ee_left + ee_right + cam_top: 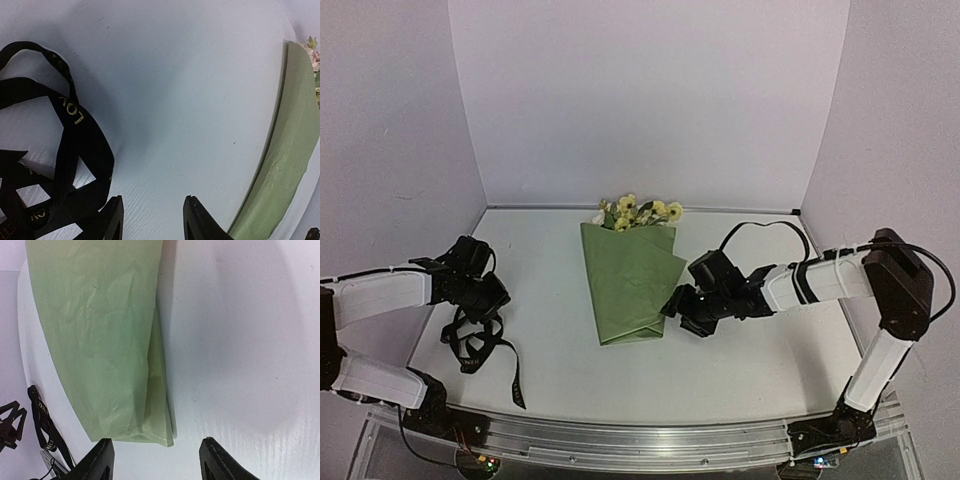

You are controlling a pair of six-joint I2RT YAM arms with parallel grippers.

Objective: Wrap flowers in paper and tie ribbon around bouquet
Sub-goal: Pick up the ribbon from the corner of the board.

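Gaping empty, the left gripper [152, 212] hangs by the ribbon [82, 132]. The right gripper [155, 455], jaws likewise apart and empty, faces the paper [100, 340].

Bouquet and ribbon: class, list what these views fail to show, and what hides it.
Top view: the paper hides the stems; the flowers are too small to count.
Left wrist view: right edge cuts off the flowers; folds and the left edge hide most of the ribbon lettering.
Right wrist view: bottom-left corner cuts off the ribbon.
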